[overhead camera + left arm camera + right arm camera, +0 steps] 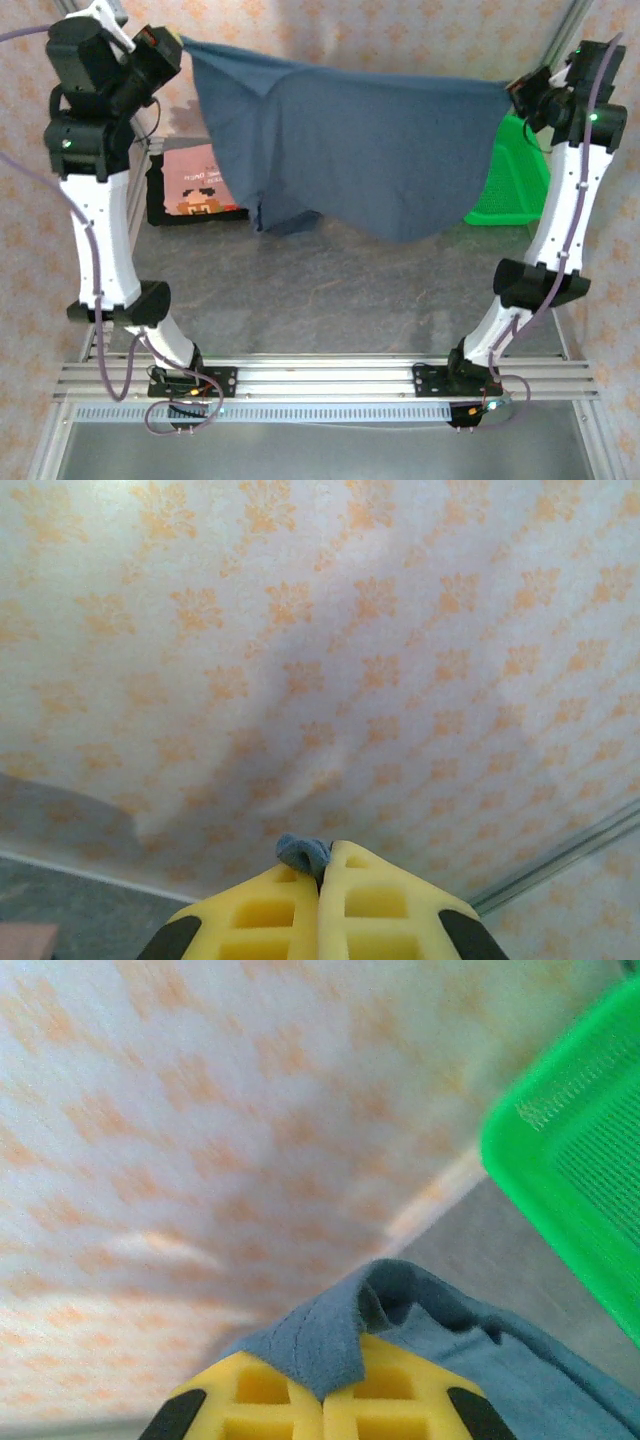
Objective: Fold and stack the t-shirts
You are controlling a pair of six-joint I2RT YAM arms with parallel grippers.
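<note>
Two closed grippers carry the blue shirt (360, 140): the left gripper (178, 48) pinches one upper corner, the right gripper (515, 95) the other. The cloth spans between them, long axis gripper to gripper, sagging below both toward the table (330, 300). Laying it flat likely requires both arms to descend together.

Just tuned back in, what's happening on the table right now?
Both arms hold the blue t-shirt spread in the air between them, the left pincer shut on one end, the right pincer on the other. A pink shirt lies folded on the table at the back left.
</note>
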